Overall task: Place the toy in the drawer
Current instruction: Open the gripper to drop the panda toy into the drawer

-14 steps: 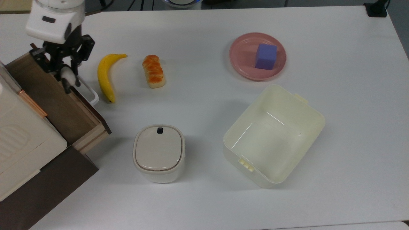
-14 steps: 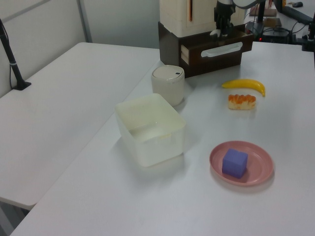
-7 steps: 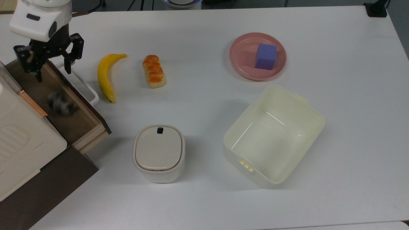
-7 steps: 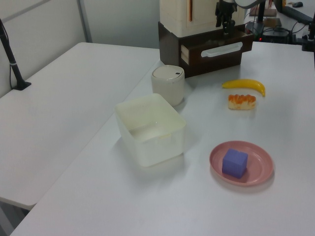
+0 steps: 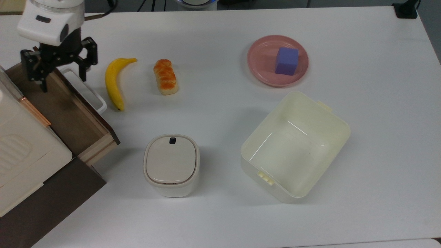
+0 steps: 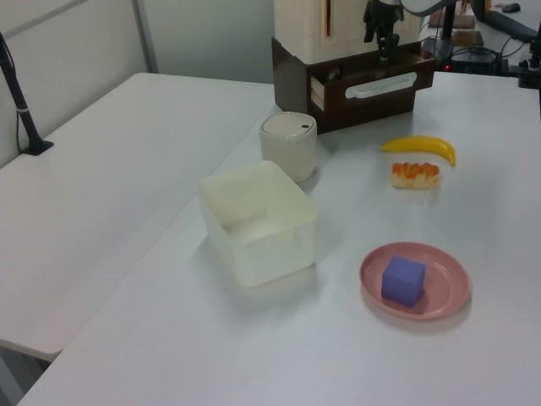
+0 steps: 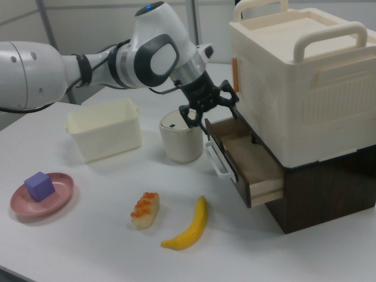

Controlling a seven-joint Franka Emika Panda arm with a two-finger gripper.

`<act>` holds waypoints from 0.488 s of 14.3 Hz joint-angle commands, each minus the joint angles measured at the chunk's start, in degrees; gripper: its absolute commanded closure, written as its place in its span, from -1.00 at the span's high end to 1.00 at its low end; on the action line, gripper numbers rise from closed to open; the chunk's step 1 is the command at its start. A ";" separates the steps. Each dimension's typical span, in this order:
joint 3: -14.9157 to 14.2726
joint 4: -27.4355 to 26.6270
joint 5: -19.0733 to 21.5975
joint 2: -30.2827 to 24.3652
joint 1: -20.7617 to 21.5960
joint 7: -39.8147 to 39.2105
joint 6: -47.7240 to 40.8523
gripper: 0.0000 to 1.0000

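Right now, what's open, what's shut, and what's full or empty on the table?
drawer: pulled open
gripper: open, holding nothing, above the drawer's far end
small lidded bin: lid shut
cream tub: no lid, empty
pink plate: holds a purple cube
banana: lying flat on the table
bread loaf: lying flat beside the banana
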 commanded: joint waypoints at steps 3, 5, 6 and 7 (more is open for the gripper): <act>1.03 -0.63 0.48 -1.45 5.90 19.22 -6.28 1.00; 2.44 -0.46 4.85 -2.68 6.17 22.57 -10.86 1.00; 2.88 -0.28 7.31 -3.29 6.43 24.41 -13.14 1.00; 3.41 -0.28 9.17 -4.17 6.60 26.43 -15.25 1.00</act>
